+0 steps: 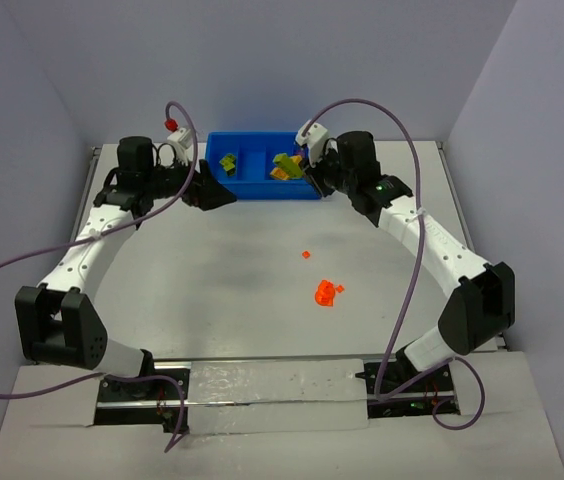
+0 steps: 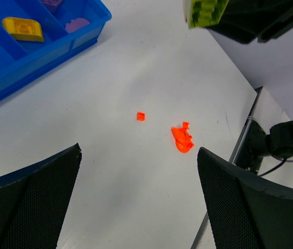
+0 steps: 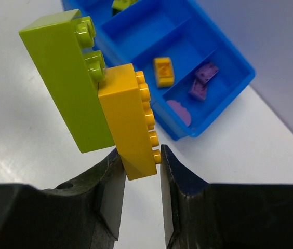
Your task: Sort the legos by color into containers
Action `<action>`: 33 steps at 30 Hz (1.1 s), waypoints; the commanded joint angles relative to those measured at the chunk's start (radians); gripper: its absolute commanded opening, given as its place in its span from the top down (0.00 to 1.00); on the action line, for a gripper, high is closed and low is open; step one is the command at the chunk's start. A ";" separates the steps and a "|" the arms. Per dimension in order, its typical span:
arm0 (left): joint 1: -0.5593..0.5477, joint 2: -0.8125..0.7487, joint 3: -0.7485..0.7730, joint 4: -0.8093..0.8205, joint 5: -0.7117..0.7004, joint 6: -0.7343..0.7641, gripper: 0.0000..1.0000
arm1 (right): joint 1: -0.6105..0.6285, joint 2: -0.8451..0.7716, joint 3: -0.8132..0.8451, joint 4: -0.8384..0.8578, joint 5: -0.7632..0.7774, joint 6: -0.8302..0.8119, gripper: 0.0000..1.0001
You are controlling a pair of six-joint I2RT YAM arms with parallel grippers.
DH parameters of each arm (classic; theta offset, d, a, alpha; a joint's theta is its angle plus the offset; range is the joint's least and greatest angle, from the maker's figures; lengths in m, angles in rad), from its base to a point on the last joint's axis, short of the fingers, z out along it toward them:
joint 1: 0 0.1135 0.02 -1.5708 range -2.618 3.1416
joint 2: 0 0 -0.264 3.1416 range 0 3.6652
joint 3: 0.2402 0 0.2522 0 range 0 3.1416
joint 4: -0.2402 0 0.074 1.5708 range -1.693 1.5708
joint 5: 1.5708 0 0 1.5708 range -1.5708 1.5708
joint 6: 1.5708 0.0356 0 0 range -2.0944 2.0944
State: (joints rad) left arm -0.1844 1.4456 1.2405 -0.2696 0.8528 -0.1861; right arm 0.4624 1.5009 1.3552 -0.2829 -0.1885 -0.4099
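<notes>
**Right pincer grips a two-colour stack at the bin**

Well short of the bin [image 1: 262,191], orange bricks [image 1: 325,292] lie loose on the table [image 1: 212,270]. At the bin's right end your right pincer [image 3: 140,166] is nipped onto a yellow brick [image 3: 131,122]. A green brick [image 3: 66,78] is stuck to that brick's side. At the bin's left end your left pincer [image 2: 138,150] gapes wide, empty. Inside the bin lie purple bricks [image 3: 201,80].

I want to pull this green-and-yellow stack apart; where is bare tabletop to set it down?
Free: the white tabletop bordered by the left arm, the bright blue plastic bin and the translucent orange-red bricks; also between those bricks and the right arm. Crowded: the bin's right end, where the right tool holds the green-and-yellow brick stack.
</notes>
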 commanded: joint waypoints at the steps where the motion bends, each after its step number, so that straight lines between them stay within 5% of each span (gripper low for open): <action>1: 0.004 -0.040 -0.066 0.188 0.084 -0.052 0.01 | 0.010 -0.011 -0.008 0.176 0.146 0.077 1.00; 7: 0.005 0.045 0.032 0.065 0.102 0.034 0.01 | 0.021 -0.070 -0.159 0.359 0.187 0.056 1.00; 14: -0.003 0.113 0.078 0.145 0.098 -0.039 0.01 | 0.068 -0.054 -0.163 0.382 0.268 0.096 1.00; 22: -0.032 0.323 0.286 0.092 0.153 -0.078 0.08 | 0.093 0.071 0.002 0.291 0.222 0.069 1.00; 33: -0.069 0.376 0.352 0.189 0.171 -0.192 0.06 | 0.123 0.105 0.033 0.214 0.216 0.072 1.00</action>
State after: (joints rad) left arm -0.2445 1.8197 1.5231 -0.1500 0.9839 -0.3283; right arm 0.5668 1.5965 1.3357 -0.0535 0.0350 -0.3378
